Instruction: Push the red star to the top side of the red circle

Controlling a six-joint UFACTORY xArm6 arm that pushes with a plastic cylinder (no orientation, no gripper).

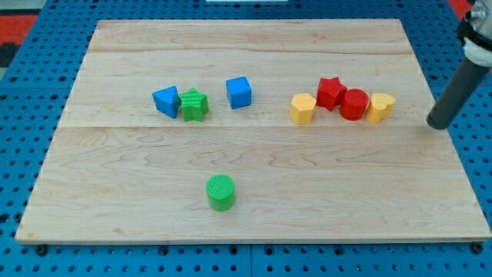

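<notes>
The red star [330, 92] sits at the view's right of the board, touching the upper left side of the red circle [354, 104]. A yellow block [303, 108] lies just left of the star, and another yellow block [380, 108] touches the circle's right side. My tip [438, 123] rests on the board near its right edge, well to the right of this row and apart from every block.
A blue block [166, 101] and a green star [194, 105] touch each other at the left centre. A blue cube [239, 92] stands right of them. A green cylinder [221, 192] sits alone near the bottom. The wooden board [254, 231] lies on a blue pegboard.
</notes>
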